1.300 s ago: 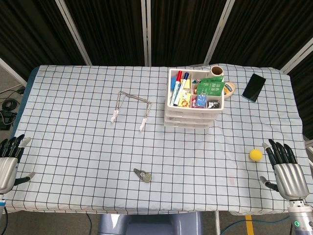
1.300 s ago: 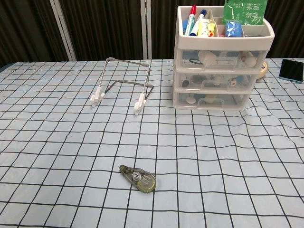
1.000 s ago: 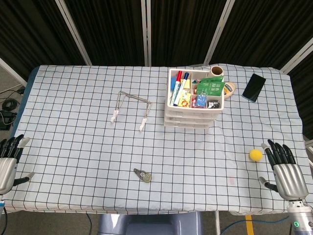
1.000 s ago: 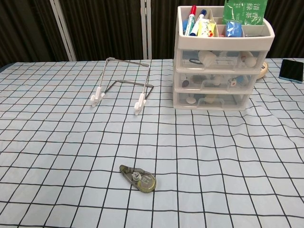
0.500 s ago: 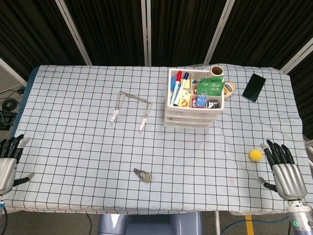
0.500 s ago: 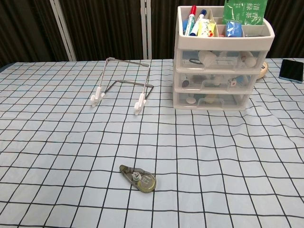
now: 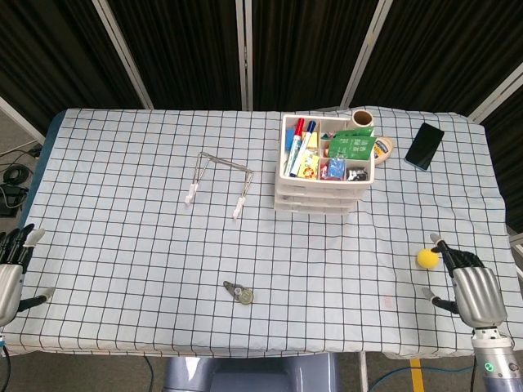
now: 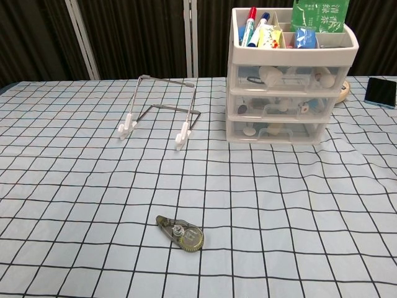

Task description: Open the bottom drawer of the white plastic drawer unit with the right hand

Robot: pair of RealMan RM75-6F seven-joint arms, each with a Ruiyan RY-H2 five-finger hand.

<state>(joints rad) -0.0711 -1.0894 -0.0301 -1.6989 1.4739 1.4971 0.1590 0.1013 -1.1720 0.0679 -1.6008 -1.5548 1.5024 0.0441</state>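
Checked tablecloth, seen from above and from chest height. White drawer unit [image 7: 324, 175] standing toward the far side, right of centre, top tray crammed with pens and packets. Three drawers stacked, fronts facing the robot; bottom drawer [image 8: 278, 131] closed, flush with the two above, resting just above the cloth. Long axis of the drawer front running left to right, so the pull comes straight toward the robot.

Right hand [image 7: 471, 289] at the near right edge, fingers partly curled, holding nothing, well apart from the unit. Drawer lying ahead of this hand and off to its left. Yellow ball [image 7: 426, 258] just beside the fingertips, close to the line of the reach. Left hand [image 7: 10, 272] at the near left edge, spread and likewise empty, clearly farther from the unit. Neither hand visible from the chest camera.

Also present: wire stand [image 7: 217, 184] left of the unit, small tape dispenser [image 7: 239, 293] near the front, dark phone [image 7: 424, 146] at far right.
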